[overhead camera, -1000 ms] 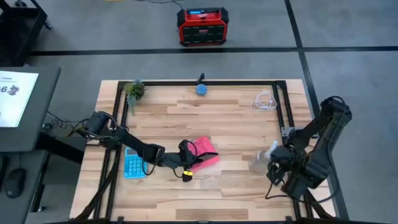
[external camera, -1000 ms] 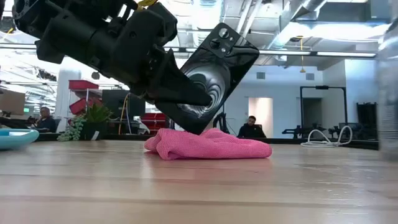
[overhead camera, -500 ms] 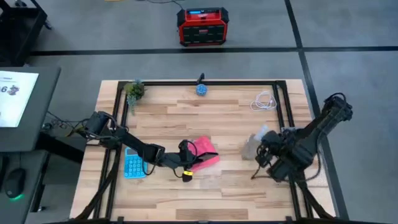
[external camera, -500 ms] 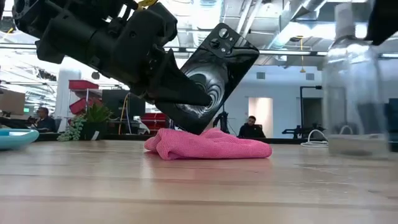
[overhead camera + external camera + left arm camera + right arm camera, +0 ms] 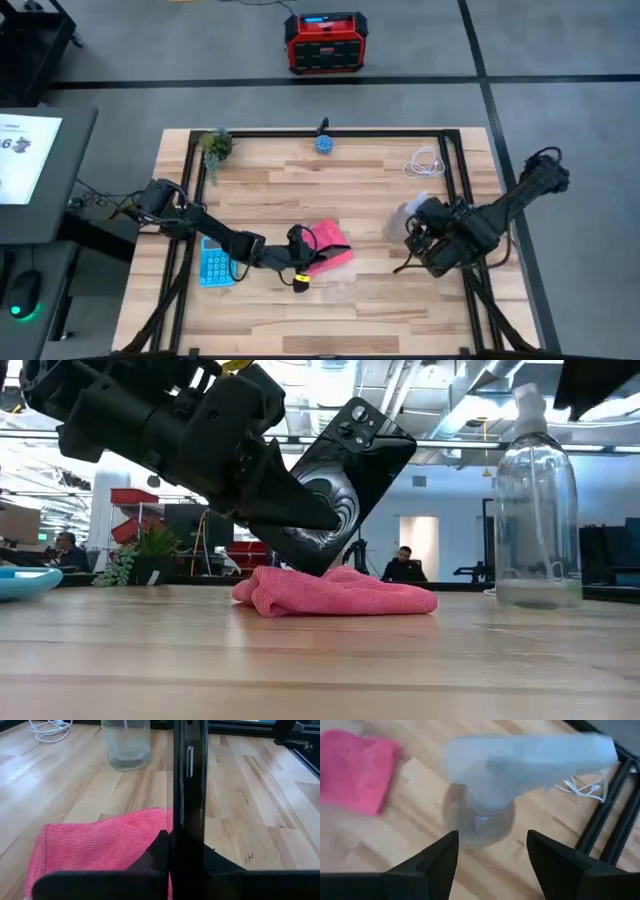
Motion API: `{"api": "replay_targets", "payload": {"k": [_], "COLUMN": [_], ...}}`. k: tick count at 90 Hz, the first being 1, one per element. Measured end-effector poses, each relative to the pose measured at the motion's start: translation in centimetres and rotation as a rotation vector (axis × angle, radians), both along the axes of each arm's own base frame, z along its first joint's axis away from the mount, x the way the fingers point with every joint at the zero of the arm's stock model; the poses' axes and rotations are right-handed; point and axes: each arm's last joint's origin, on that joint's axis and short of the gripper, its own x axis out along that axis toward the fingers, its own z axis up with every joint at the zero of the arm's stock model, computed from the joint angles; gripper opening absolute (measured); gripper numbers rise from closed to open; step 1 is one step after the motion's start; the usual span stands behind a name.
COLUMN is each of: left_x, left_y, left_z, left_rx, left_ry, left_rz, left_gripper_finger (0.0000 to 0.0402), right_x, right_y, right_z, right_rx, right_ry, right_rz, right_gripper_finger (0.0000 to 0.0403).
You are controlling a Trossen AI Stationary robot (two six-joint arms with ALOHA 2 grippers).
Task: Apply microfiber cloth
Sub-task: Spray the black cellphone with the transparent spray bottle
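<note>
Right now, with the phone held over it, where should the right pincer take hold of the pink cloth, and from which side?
Probably at the microfiber cloth's free edge facing the spray bottle, from above, on the open right pincer's side. The left pincer holds the phone tilted onto its other end, and it lies low and bunched.

The left arm reaches low across the counter's middle, its gripper (image 5: 300,262) with jaws clamped and angled downward. The right arm bends inward from the right edge, its gripper (image 5: 425,240) with jaws spread.
</note>
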Motion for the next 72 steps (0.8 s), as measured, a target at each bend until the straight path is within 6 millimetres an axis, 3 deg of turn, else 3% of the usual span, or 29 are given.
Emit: {"api": "replay_targets", "payload": {"k": [17, 26, 52, 72], "left_x": [0.0, 0.0, 0.0, 0.0], "left_y": [0.0, 0.0, 0.0, 0.0], "left_z": [0.0, 0.0, 0.0, 0.0], "left_rx": [-0.003, -0.004, 0.001, 0.003], "left_ry": [-0.002, -0.003, -0.003, -0.001], "left_rz": [0.001, 0.001, -0.001, -0.002], "left_gripper_finger": [0.0009, 0.0009, 0.0009, 0.0009], "right_x": [0.2, 0.3, 2.8, 1.3], "right_y": [-1.9, -3.4, -6.4, -8.2], "right_z": [4.5, 6.0, 6.2, 5.8], "right_rx": [0.118, 0.186, 0.448, 0.545], "right_ry": [-0.071, -0.096, -0.109, 0.016], "right_rz": [0.040, 0.032, 0.085, -0.139], "right_gripper_finger": [0.0221, 0.0228, 0.0282, 0.0288]}}
